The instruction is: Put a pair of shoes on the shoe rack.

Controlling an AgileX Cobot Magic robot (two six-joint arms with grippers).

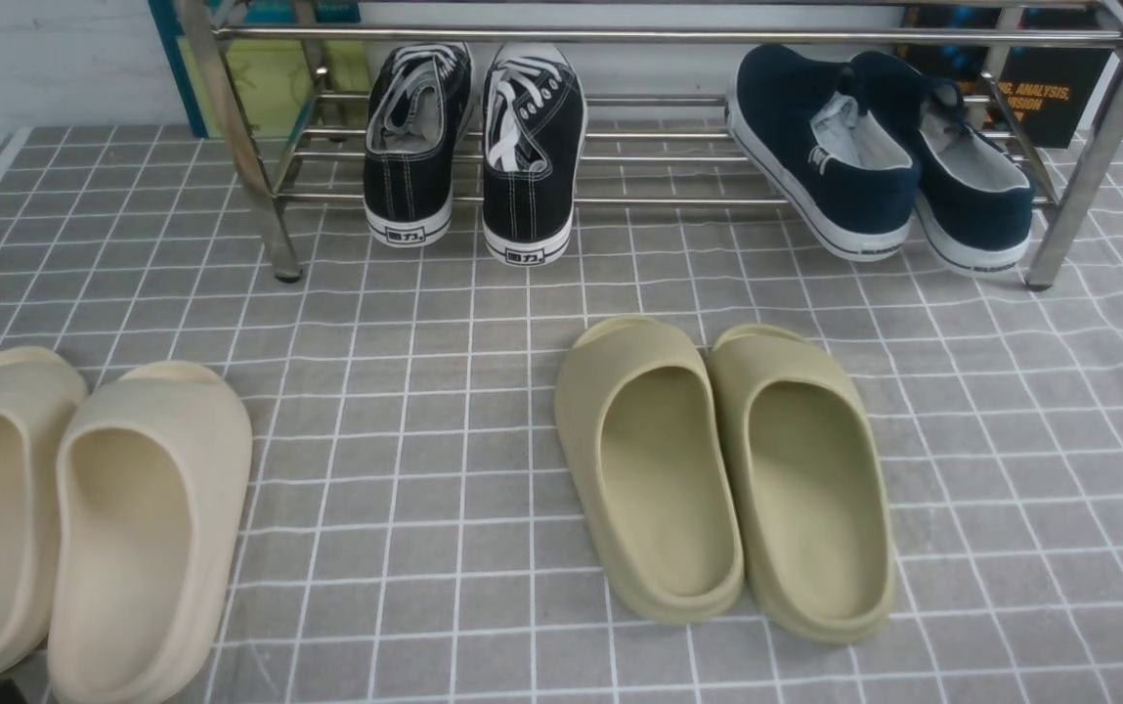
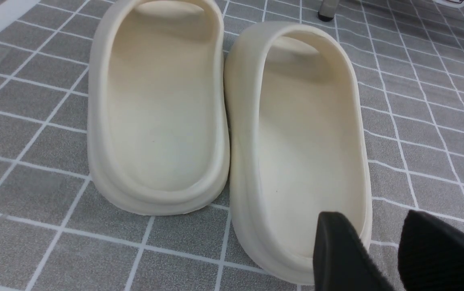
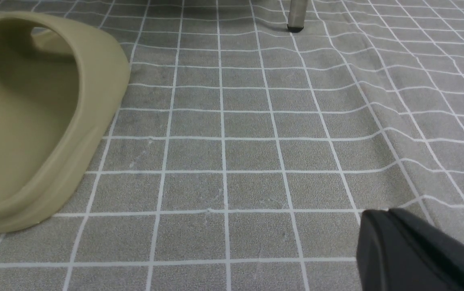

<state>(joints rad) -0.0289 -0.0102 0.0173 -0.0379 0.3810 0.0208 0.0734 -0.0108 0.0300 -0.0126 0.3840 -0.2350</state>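
Nearest the robot, left: a pair of cream foam slides (image 1: 82, 518) lying side by side and touching on the grey tiled mat (image 1: 405, 430), openings up.
Left gripper (image 2: 381, 250): hangs just over the heel of one cream slide; its two black fingers (image 2: 336, 254) stand apart with a gap between them, nothing in them.
Right gripper (image 3: 413, 250): over bare mat, near the olive slide's side but apart from it; its fingers sit pressed together, holding nothing.
Middle of the mat: a pair of olive foam slides (image 1: 727, 469), side by side, touching.
Far edge: the shoe rack (image 1: 659, 37), silver tubes, standing on the mat.
Rack, left part: black lace-up sneakers (image 1: 473, 147) on the lower bars, heels toward the robot.
Rack, right part: the pair of shoes (image 1: 874, 156), navy with white soles, resting on the lower bars, side by side, heels overhanging the front bar.
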